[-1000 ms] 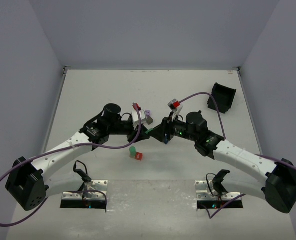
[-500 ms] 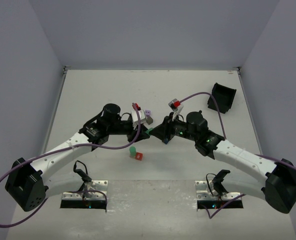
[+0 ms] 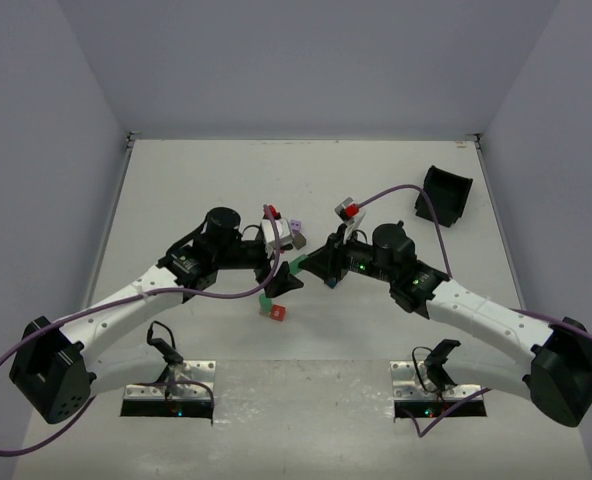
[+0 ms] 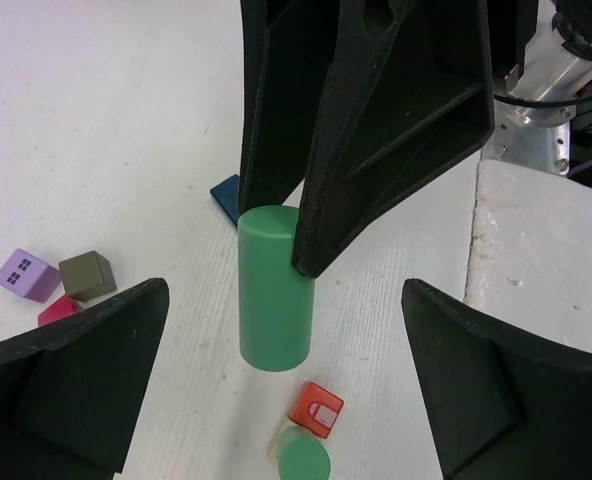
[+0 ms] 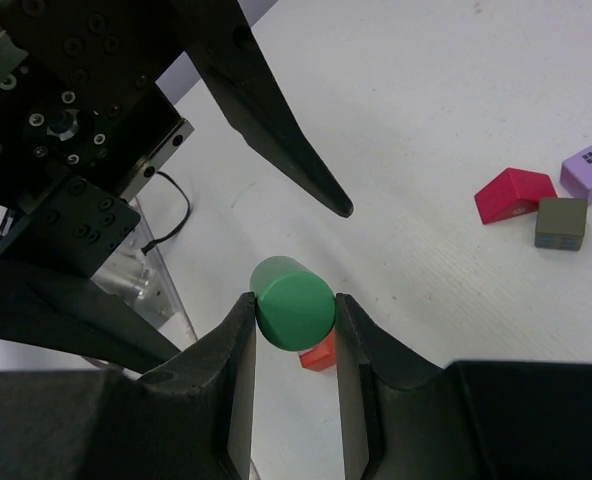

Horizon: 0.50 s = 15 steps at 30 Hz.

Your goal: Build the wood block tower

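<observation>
A long green cylinder (image 4: 273,290) hangs above the table with my right gripper (image 5: 293,305) shut on it, one finger (image 5: 238,380) pressed to each side. My left gripper (image 4: 284,295) stands open around the same cylinder, its fingers (image 4: 71,385) well clear of it. Directly below on the table stands the tower (image 3: 265,300): a short green cylinder (image 4: 304,460) on a tan piece, with an orange-red cube (image 4: 316,408) beside it. In the top view both grippers meet at mid-table around the green cylinder (image 3: 297,266).
A purple house block (image 4: 23,275), an olive-brown cube (image 4: 86,275) and a magenta block (image 5: 514,194) lie loose together behind the left gripper. A blue block (image 4: 226,198) lies under the right gripper. The black bin (image 3: 444,195) sits at the back right.
My left gripper has opened wide and let go of the long green cylinder. My right gripper has shut on it and now holds it alone.
</observation>
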Tool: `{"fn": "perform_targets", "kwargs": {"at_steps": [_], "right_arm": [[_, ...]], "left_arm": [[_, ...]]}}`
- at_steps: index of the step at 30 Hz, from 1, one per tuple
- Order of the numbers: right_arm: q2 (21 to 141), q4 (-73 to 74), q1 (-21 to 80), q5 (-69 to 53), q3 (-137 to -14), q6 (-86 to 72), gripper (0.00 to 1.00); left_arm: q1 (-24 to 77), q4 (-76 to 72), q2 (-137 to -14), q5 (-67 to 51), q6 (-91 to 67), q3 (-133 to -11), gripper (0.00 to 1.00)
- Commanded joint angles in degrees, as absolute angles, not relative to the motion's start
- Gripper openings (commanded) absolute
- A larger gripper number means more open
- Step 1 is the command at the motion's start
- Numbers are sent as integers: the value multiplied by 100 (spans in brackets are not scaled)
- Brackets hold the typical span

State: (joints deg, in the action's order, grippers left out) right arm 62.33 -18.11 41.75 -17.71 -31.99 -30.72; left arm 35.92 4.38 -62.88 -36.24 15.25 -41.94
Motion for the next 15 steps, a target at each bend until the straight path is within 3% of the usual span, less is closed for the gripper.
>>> {"fn": "perform_targets", "kwargs": {"at_steps": [1,8,11,14,15], "right_arm": [[6067,-2072,4166,-1195,-3384,-2476,0],[5627,-1357,4166,-222,-3259,-1693,0],[5568,-1288,4162,-544,-3150,-1394,0],[5565,-1388,4336,-1411,-2999,-657,0],[5613,-1381,4478,-1403,-3028,-453,0]], "left_arm": [[3639,-22,-6095,-3519,1320,-4161,100],[3630,-842,-5910,-2137,-388,-3987,100],[3630,-777,-5982,-782,-1727,-4158,100],[3639,458,-6186,966,-2991,-4516,100],[3638,479,-6187,1000,-3174,-4533,100]]}}
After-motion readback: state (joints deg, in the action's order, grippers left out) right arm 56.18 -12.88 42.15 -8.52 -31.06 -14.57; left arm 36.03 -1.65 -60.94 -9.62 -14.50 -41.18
